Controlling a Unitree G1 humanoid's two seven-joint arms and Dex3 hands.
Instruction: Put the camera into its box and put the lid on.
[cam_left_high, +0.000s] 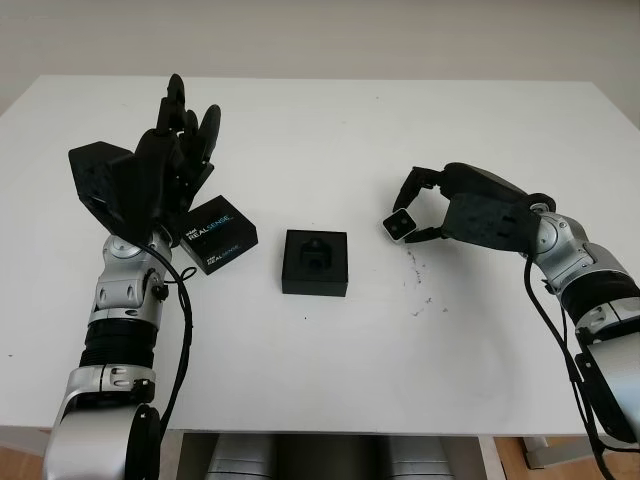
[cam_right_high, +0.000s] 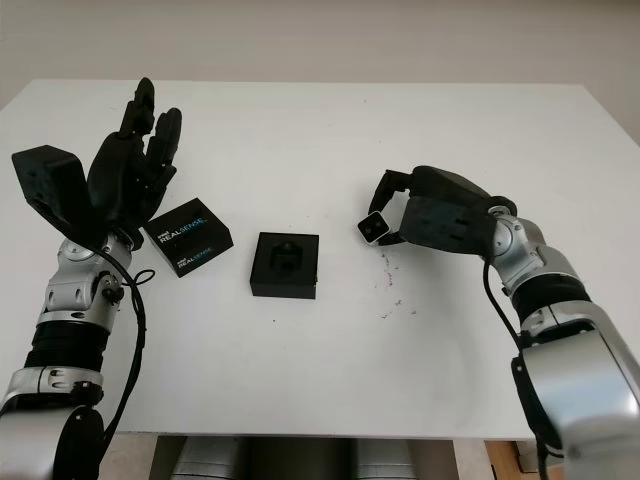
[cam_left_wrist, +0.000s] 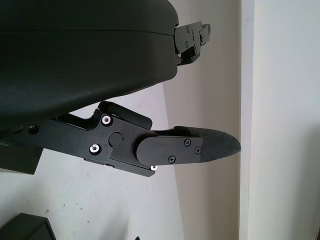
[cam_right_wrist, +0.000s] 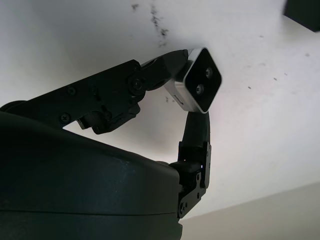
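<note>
White counter (cam_left_high: 330, 380) with faint dark specks (cam_left_high: 410, 270) just below the right hand (cam_left_high: 420, 215), between it and the counter's near edge. Black box (cam_left_high: 315, 262), uncovered, moulded insert visible, sitting between the two hands; nothing standing between box and right hand. Lid (cam_left_high: 215, 235), black with REALSENSE lettering, lying flat and tilted just beside the left hand (cam_left_high: 175, 150), on the box side of it, apart from the box.

Head views: both arms, box, lid, camera together. Right wrist view: camera (cam_right_wrist: 196, 87) close up, silver body, dark front face with two lenses, pinched between fingertips (cam_right_wrist: 165, 65) on opposite sides; a corner of the box at the frame edge. Left wrist view: black shell and one straight finger (cam_left_wrist: 200, 147), nothing in it; a dark corner at the frame edge, unidentifiable.

Right hand clamped on camera, held just above the counter, to the side of the box, not over it. Left hand raised, open, holding nothing.
</note>
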